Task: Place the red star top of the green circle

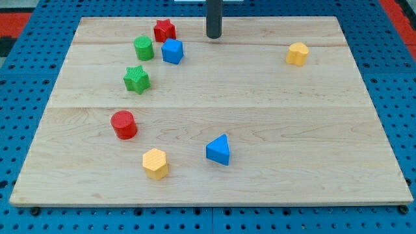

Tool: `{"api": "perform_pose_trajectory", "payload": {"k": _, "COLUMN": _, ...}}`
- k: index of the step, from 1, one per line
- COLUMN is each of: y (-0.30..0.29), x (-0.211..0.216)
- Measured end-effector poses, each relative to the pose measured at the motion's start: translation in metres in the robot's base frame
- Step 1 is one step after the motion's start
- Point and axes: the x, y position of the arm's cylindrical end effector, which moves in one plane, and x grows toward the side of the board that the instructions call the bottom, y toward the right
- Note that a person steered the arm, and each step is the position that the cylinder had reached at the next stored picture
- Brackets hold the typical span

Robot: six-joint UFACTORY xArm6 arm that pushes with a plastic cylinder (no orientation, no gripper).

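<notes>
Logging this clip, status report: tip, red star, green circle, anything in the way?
My tip near the view's top, right of red star, not touching. Star up-right of green circle, close. Blue block beside both.

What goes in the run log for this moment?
my tip: right of red star, apart | red star: upper right of green circle
</notes>
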Motion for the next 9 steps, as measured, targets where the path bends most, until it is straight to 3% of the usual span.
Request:
{"api": "perform_pose_trajectory", "payload": {"k": 1, "y": -0.049, "x": -0.001}}
{"api": "perform_pose_trajectory", "payload": {"k": 3, "y": -0.079, "x": -0.008}}
{"api": "perform_pose_trajectory", "payload": {"k": 6, "y": -0.033, "x": -0.042}}
{"api": "perform_pose_trajectory", "payload": {"k": 7, "y": -0.058, "x": -0.057}}
{"api": "perform_pose_trajectory", "payload": {"k": 9, "y": -0.06, "x": -0.038}}
